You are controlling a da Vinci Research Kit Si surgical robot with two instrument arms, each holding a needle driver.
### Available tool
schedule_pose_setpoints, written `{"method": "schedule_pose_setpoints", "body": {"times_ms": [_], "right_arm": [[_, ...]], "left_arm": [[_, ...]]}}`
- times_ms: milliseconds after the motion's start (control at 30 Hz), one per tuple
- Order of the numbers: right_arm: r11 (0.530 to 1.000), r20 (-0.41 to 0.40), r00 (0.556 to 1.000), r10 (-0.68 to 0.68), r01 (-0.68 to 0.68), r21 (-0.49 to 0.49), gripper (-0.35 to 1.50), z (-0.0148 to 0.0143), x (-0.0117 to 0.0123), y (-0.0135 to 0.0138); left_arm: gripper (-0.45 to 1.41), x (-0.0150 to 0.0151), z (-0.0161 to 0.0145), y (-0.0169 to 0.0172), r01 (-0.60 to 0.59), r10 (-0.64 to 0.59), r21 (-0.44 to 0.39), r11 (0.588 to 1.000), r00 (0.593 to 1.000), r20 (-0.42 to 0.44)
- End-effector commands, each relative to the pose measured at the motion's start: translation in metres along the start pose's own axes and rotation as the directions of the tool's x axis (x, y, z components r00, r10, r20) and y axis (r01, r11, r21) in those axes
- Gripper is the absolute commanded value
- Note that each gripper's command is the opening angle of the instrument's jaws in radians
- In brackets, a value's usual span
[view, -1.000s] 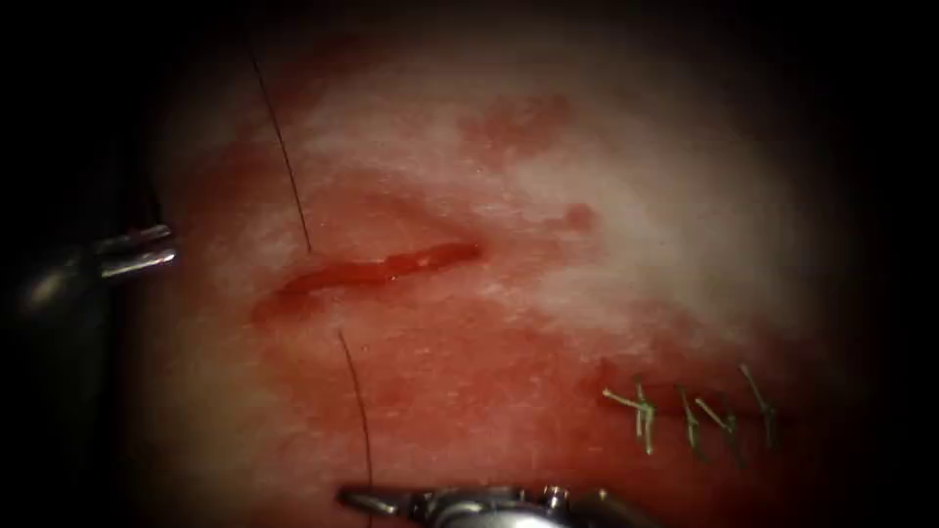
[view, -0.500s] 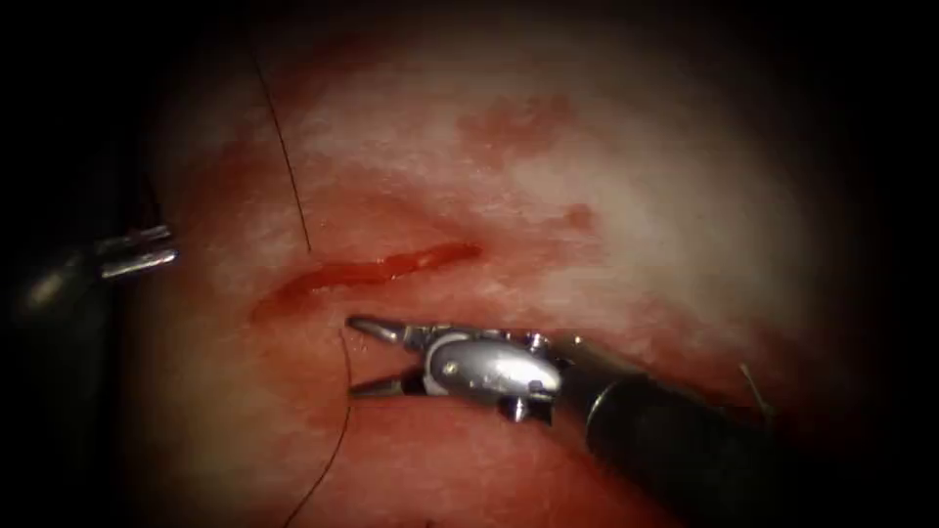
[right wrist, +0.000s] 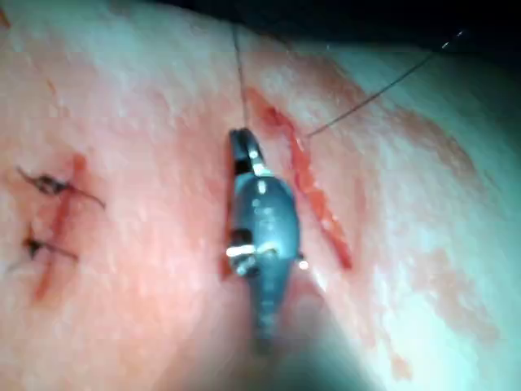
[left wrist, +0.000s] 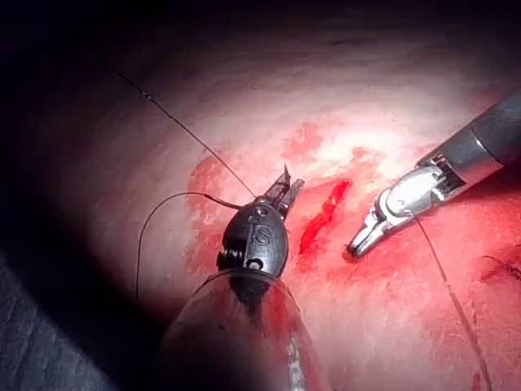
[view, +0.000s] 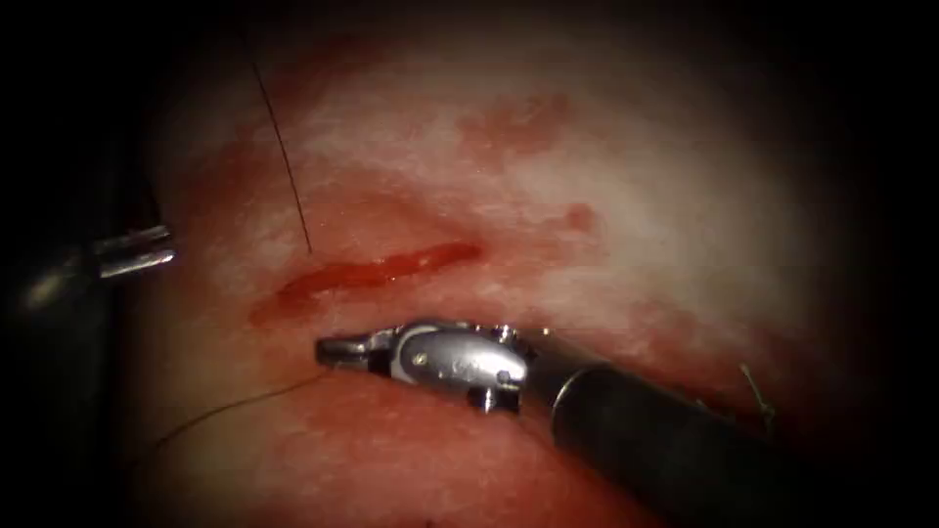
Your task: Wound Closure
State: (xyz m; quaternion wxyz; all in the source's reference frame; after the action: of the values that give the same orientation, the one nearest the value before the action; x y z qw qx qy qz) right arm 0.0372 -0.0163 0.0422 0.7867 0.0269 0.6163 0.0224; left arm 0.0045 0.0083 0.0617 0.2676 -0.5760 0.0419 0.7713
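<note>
The cut (view: 377, 271) lies open in the tissue (view: 606, 196), with red fluid in it. One strand of dark thread (view: 284, 156) runs from the far side down into the tissue at the cut's left end. My right tool (view: 328, 352) lies just on the near side of the cut, jaws shut on the thread where it leaves the tissue; that strand (view: 225, 411) trails off to the lower left. My left tool (view: 161, 246) sits left of the cut, jaws shut. In the left wrist view thread (left wrist: 163, 197) curls beside the left tool (left wrist: 286, 186); whether it grips it I cannot tell.
An earlier closed cut with green-tinted stitch ends (view: 758, 391) lies at the right, partly behind the right tool's shaft (view: 665, 440); it appears as dark knots (right wrist: 49, 187) in the right wrist view. Red fluid stains the tissue around the cut.
My right tool came up from the bottom edge with jaws open to the near strand, then shut on it. The strand now runs to the lower left instead of straight down. The left tool stayed put.
</note>
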Motion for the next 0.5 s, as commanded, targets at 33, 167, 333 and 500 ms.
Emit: {"method": "schedule_pose_setpoints", "body": {"times_ms": [33,167,333,500], "right_arm": [[1.0,-0.004,1.0,-0.003,0.003,0.005,-0.35,0.0001,0.0005,-0.001],[1.0,-0.022,1.0,-0.01,0.01,0.028,-0.35,-0.001,0.0027,-0.0037],[0.998,-0.036,0.999,-0.018,0.021,0.065,-0.35,-0.0022,0.0058,-0.0079],[0.992,-0.022,0.999,-0.04,0.042,0.115,-0.35,-0.0029,0.0079,-0.0112]], "left_arm": [[-0.45,-0.0005,0.0007,-0.0001,0.0,0.0,-0.001,1.0,1.0,-0.001],[-0.45,-0.0005,0.0007,-0.0001,0.0,0.0,-0.001,1.0,1.0,-0.001],[-0.45,-0.0004,0.0007,-0.0001,0.0,0.0,-0.001,1.0,1.0,-0.001],[-0.45,-0.0004,0.0007,-0.0001,0.0,0.0,-0.001,1.0,1.0,-0.001]]}}
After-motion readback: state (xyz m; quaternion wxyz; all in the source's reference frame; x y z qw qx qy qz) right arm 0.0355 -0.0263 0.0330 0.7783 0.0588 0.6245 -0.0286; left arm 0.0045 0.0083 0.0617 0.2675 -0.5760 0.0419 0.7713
